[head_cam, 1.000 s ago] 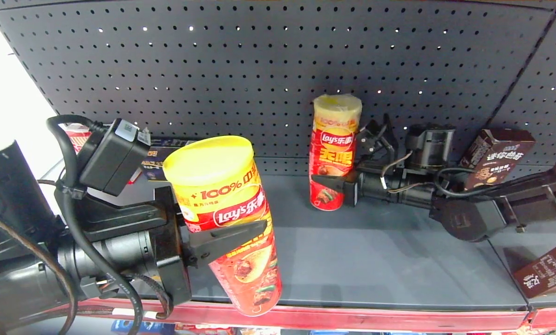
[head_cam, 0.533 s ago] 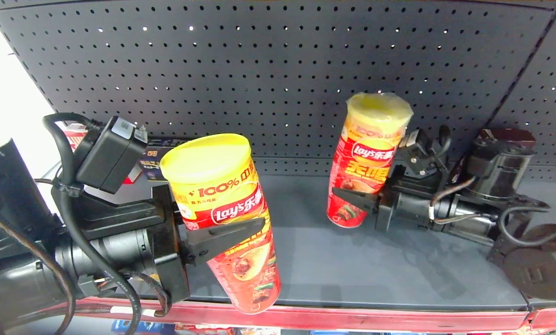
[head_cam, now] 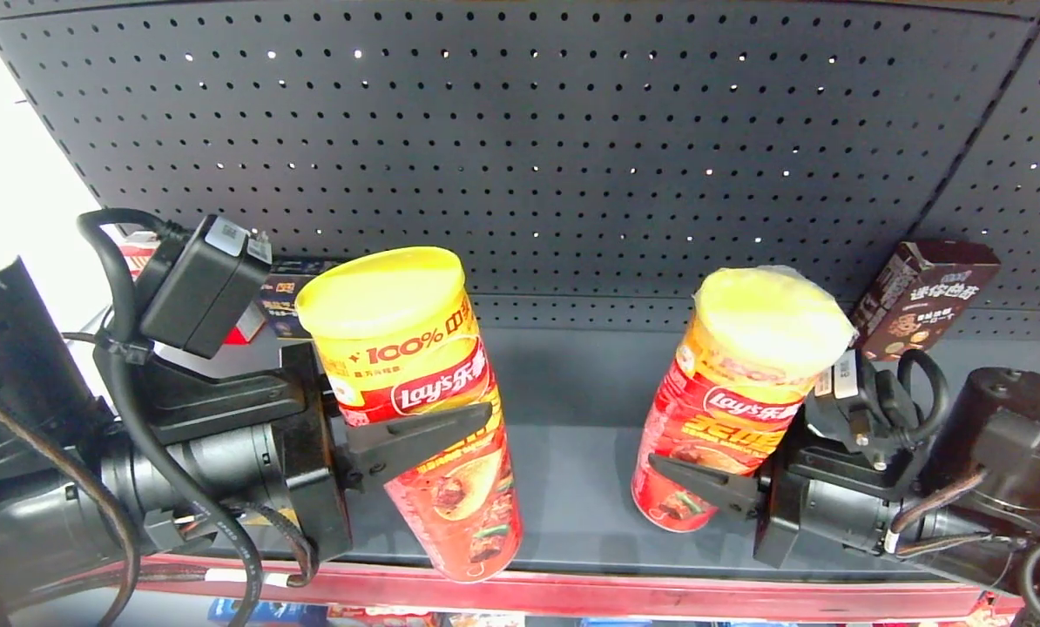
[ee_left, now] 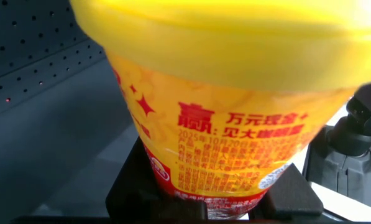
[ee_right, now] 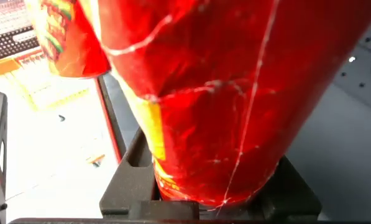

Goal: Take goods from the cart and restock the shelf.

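Note:
Two red and yellow chip cans with yellow lids are both off the shelf. My left gripper (head_cam: pixel 424 422) is shut on the left can (head_cam: pixel 415 392), which tilts over the shelf's red front edge; the same can (ee_left: pixel 235 124) looms close in the left wrist view. My right gripper (head_cam: pixel 713 475) is shut on the right can (head_cam: pixel 738 392), which leans above the front right part of the grey shelf board (head_cam: pixel 572 435). The right wrist view shows that can (ee_right: pixel 235 93) between the jaws and the left can (ee_right: pixel 67 37) farther off.
A brown box (head_cam: pixel 921 296) leans against the perforated back panel (head_cam: pixel 520 131) at the right. Flat boxes (head_cam: pixel 280 300) lie at the back left. The red front lip (head_cam: pixel 659 596) runs along the shelf edge. Bare shelf board lies between the two cans.
My right arm has drawn its can back from near the back panel toward the shelf's front right, uncovering the brown box. The left arm with its can has barely shifted.

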